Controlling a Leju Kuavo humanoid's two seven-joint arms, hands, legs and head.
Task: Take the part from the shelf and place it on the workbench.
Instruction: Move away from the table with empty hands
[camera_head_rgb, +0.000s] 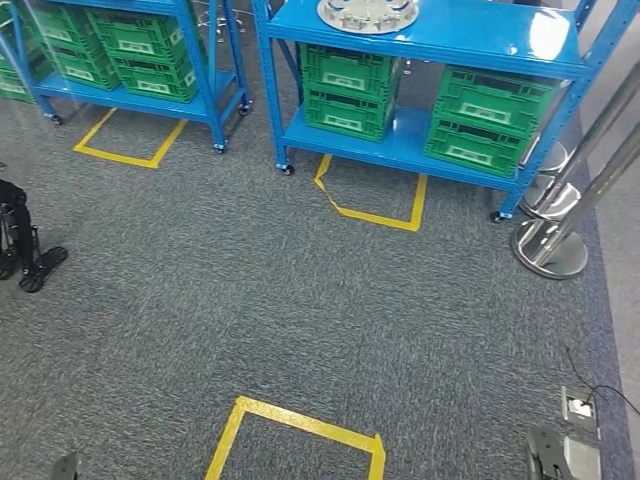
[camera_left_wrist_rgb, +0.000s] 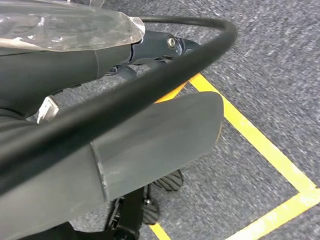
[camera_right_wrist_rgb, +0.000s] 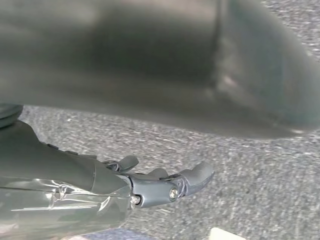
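Head view: a round silver part (camera_head_rgb: 367, 13) lies flat on the top board of a blue shelf (camera_head_rgb: 453, 35), near the board's left end. On the lower board of the same shelf stand two stacks of green crates (camera_head_rgb: 349, 90), one at the left and one at the right (camera_head_rgb: 487, 120), well apart. A second blue shelf (camera_head_rgb: 192, 100) with more green crates stands to the left. Grey carpet (camera_head_rgb: 264, 300) covers the floor, marked with yellow tape outlines (camera_head_rgb: 302, 425): one before each shelf and one nearest the camera. Two polished metal posts with round bases (camera_head_rgb: 551, 250) lean in at the right.

Left wrist view: the left hand (camera_left_wrist_rgb: 151, 135) hangs over the carpet and a yellow tape line; its thick thumb and darker fingers lie extended and hold nothing. A black cable (camera_left_wrist_rgb: 158, 70) arcs across the hand.

Right wrist view: the right hand (camera_right_wrist_rgb: 166, 187) hangs above the carpet, fingers stretched out straight, apart from the thumb, empty.
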